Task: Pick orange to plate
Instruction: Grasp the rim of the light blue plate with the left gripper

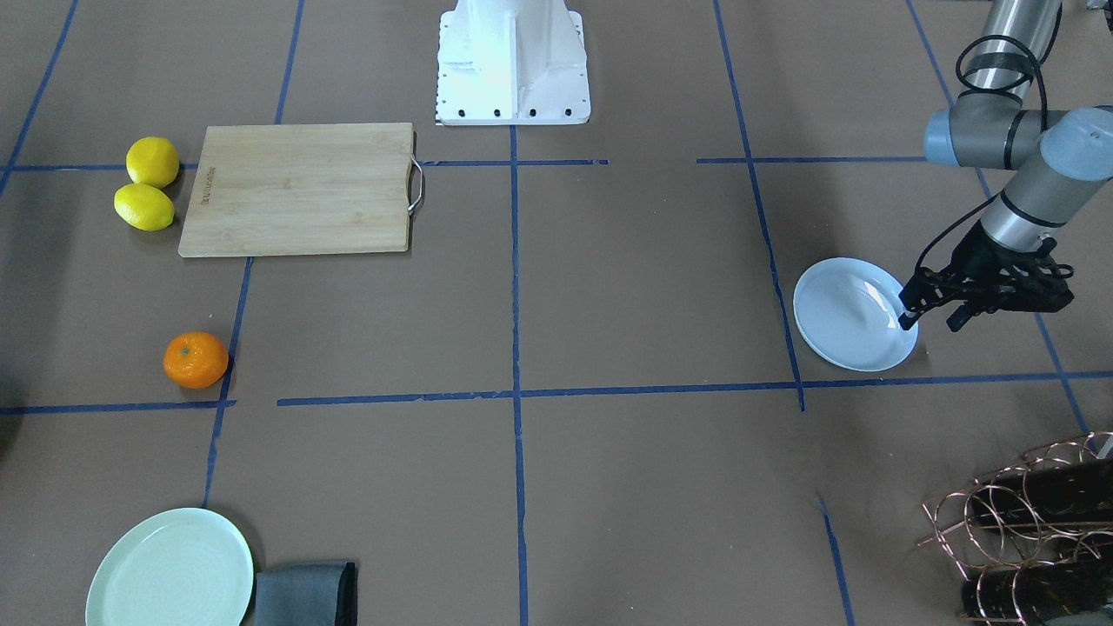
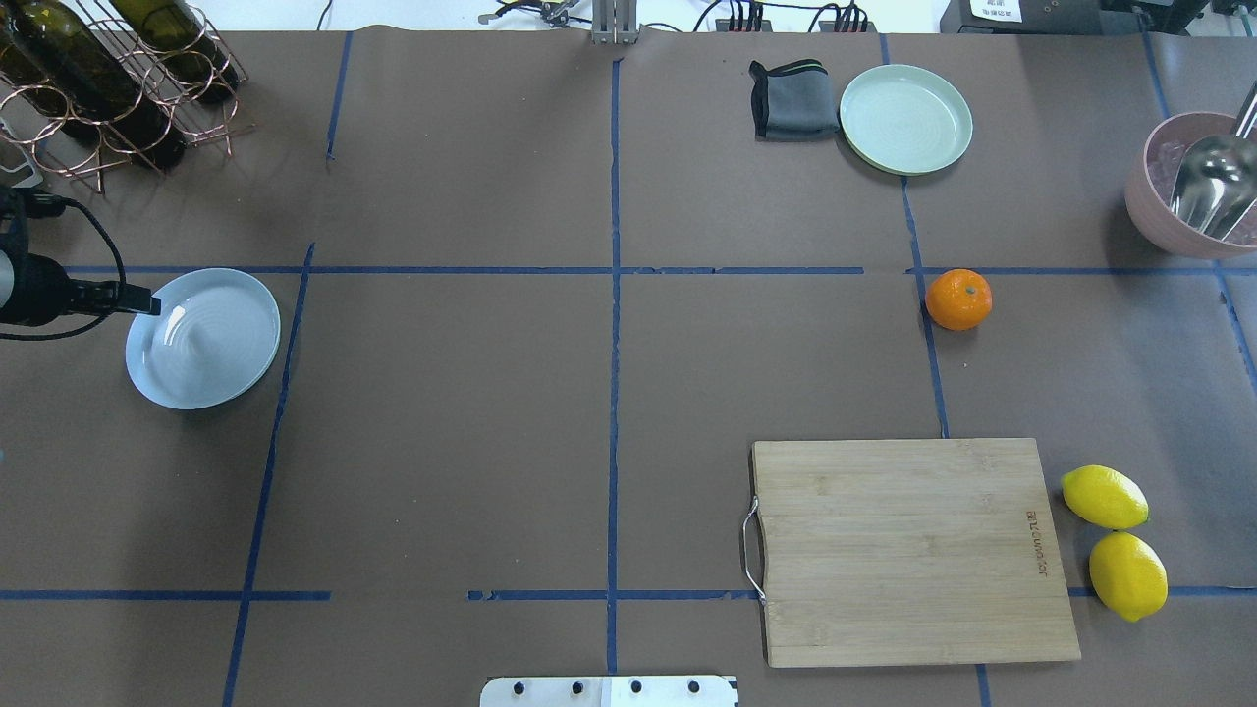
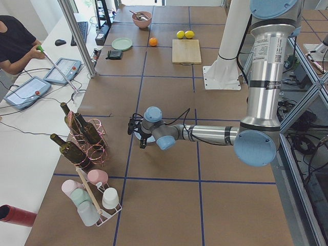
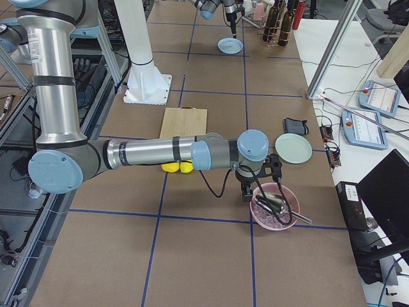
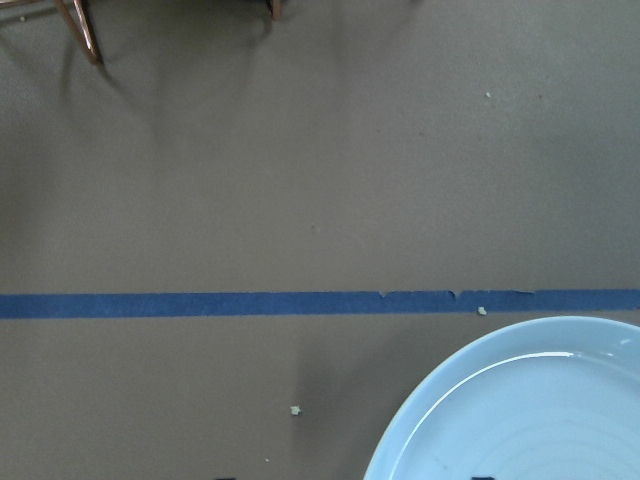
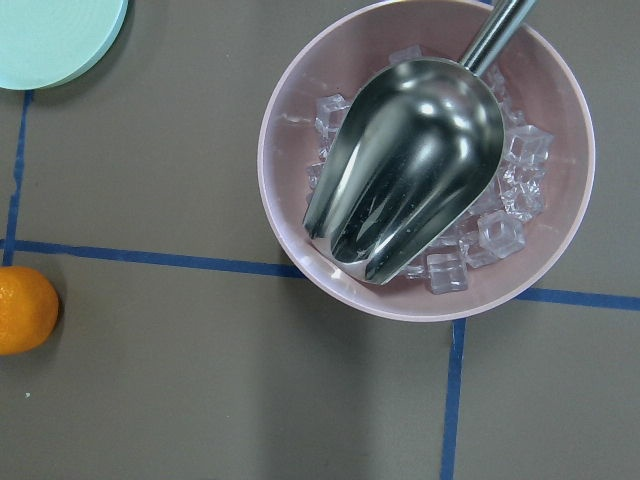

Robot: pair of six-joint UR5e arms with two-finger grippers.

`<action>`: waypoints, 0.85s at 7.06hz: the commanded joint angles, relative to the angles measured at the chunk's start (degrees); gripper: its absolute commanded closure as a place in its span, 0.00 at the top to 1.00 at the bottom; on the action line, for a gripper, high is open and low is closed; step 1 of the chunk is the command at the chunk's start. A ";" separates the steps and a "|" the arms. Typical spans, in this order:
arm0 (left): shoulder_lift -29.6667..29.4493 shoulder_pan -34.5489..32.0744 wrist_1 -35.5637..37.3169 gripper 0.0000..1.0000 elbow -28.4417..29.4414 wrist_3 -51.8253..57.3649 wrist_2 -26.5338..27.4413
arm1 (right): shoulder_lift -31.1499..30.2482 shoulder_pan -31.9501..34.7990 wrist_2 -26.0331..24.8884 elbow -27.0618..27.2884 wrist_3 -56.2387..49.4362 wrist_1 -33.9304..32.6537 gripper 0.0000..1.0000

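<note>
Far across the counter [image 1: 609,287] from the plate [image 1: 848,317], the orange [image 1: 196,359] sits untouched, left end effector [image 1: 930,320] spread empty (right end effector [image 4: 248,192]: can't tell), so grasping the plate likely comes next.

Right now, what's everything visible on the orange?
The orange is small, round and bright orange, whole and unpeeled, with a tiny green stem dimple facing up. It sits on the brown table, right against a blue tape line, between the mint-green plate and the cutting board. Nothing else touches it.
</note>
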 commanded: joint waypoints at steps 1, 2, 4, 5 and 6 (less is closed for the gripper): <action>-0.13 1.22 -0.01 0.66 0.45 -0.02 0.13 | 0.08 0.00 0.00 0.06 0.25 0.00 1.00; -0.13 1.23 0.07 0.56 0.45 0.07 0.13 | 0.16 0.00 0.00 0.15 0.25 0.00 1.00; -0.13 1.32 -0.01 0.31 0.36 0.16 0.04 | 0.16 0.00 0.00 0.06 0.33 0.00 1.00; -0.04 1.32 -0.01 0.09 0.27 0.33 0.04 | 0.16 0.00 0.00 0.15 0.33 0.00 1.00; 0.05 1.23 -0.01 0.00 -0.60 0.25 -0.31 | 0.25 0.00 0.00 0.15 0.33 0.00 1.00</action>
